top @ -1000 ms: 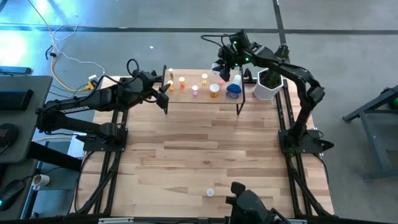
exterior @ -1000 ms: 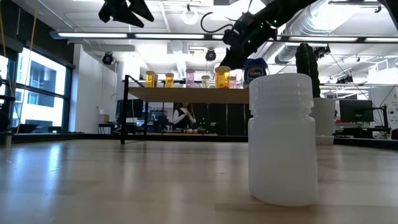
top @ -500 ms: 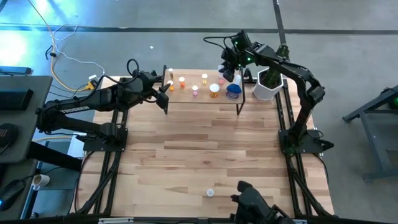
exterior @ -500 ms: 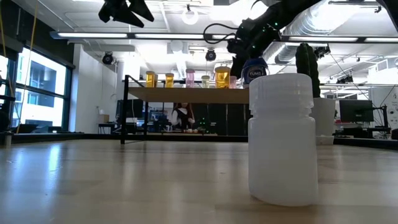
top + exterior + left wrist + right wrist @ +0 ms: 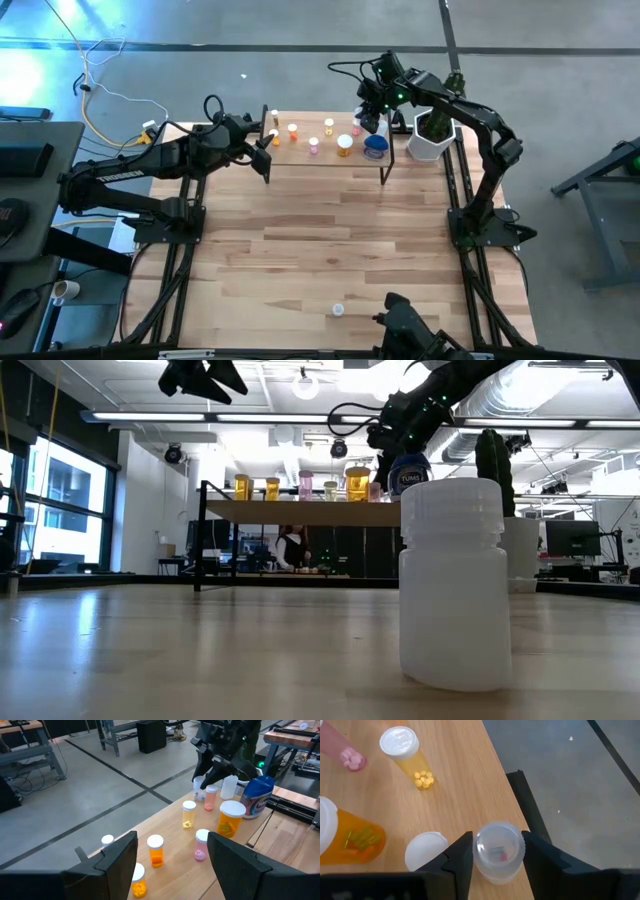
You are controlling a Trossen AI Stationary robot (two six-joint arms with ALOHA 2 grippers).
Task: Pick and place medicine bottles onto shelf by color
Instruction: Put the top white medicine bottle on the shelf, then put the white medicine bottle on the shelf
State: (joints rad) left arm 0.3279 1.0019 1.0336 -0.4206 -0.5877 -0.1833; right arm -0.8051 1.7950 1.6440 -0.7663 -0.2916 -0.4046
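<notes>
The right pincer [image 5: 492, 851] is hovering over the low light-wood shelf [image 5: 325, 160], its fingers bracketing a small clear capped bottle [image 5: 498, 851] standing at the shelf's edge; whether they are pinching it I cannot tell. The left pincer [image 5: 172, 855] is waiting spread nearby.

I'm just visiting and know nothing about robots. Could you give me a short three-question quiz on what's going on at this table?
1. True or false: the left gripper holds an orange bottle.
2. Which stands alone on the table, far from the shelf? A) white bottle B) blue jar C) cactus pot
3. Fill in: the right gripper is at a ____ bottle at the shelf's end.
Key: 1 false, it is open and empty. 2 A. 3 clear, the clear bottle.
</notes>
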